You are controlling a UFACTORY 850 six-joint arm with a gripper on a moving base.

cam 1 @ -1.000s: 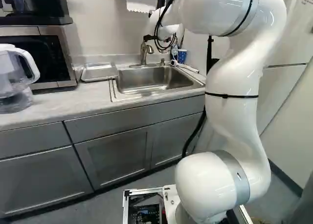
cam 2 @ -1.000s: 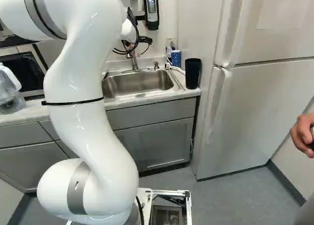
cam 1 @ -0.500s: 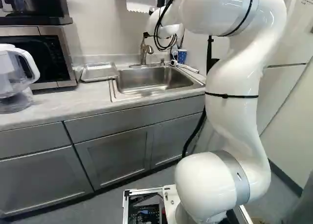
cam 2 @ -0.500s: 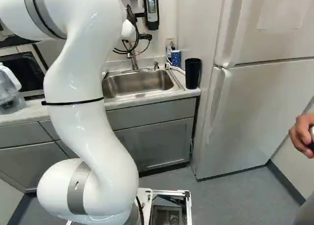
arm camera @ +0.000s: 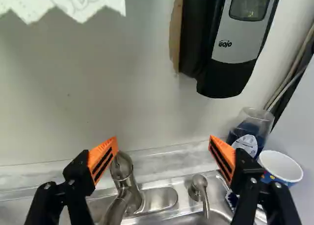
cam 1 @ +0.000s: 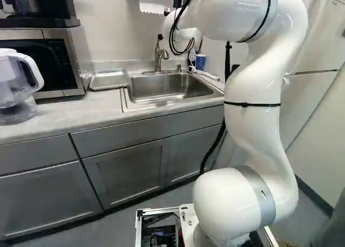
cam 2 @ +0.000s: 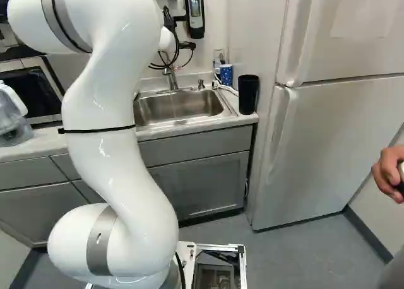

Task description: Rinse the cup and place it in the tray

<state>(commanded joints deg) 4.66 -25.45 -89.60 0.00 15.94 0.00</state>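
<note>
Grey floor (cam 2: pixel 309 257) is seen nearest, bounded ahead by the cabinets (cam 1: pixel 129 171) and at the right of the right base view by the fridge (cam 2: pixel 328 144). Above the cabinets, the worktop's (cam 1: pixel 64 112) front edge is followed by the sink (cam 1: pixel 167 90), set into its surface. At the worktop's end near the fridge, a black tumbler (cam 2: pixel 248 93) is stood upright. The metal tray (cam 1: pixel 109 79) is placed between the microwave (cam 1: pixel 70 69) and the sink. Behind the sink's corner on the fridge side, the paper cup (arm camera: pixel 280 167) is set upright near a clear container (arm camera: pixel 257 122). The jaws are spread wide, with the faucet (arm camera: pixel 125 185) and soap pump (arm camera: pixel 200 183) seen between them; the cup is outside that gap. Ahead, a dispenser (arm camera: pixel 238 43) is mounted on the wall (arm camera: pixel 98 87).
</note>
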